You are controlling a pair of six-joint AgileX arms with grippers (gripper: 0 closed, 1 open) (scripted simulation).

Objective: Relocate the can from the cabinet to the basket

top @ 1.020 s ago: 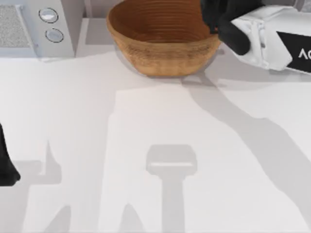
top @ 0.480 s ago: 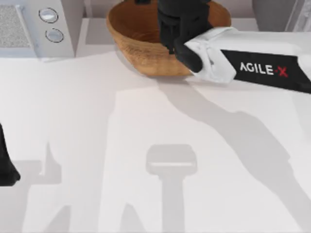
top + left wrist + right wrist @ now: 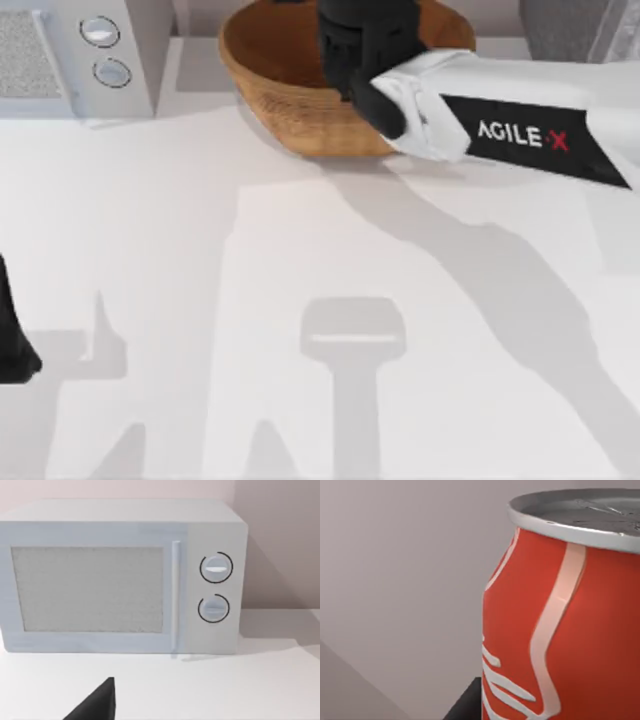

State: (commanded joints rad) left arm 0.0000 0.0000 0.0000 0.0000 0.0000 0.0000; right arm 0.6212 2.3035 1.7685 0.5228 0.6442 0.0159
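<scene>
Up close, right wrist view showing can (image 3: pixel 560 615) right at camera, red side with white script, silver top upward; grip on can likely, finger contact not visible, so cannot tell. Nearest in top view, left arm (image 3: pixel 15 340) sitting parked at table's left edge. Farther back, right arm reaching from right, right gripper (image 3: pixel 365 40) hanging over basket (image 3: pixel 290 95). White microwave (image 3: pixel 125 575) standing at far left. Cabinet (image 3: pixel 580 28) peeking in at far right corner.

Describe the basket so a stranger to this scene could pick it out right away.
Look along the table's far edge in the top view, right of the white microwave. The basket is the wide round woven bowl there, tan-brown and ribbed, with the right gripper over it.
</scene>
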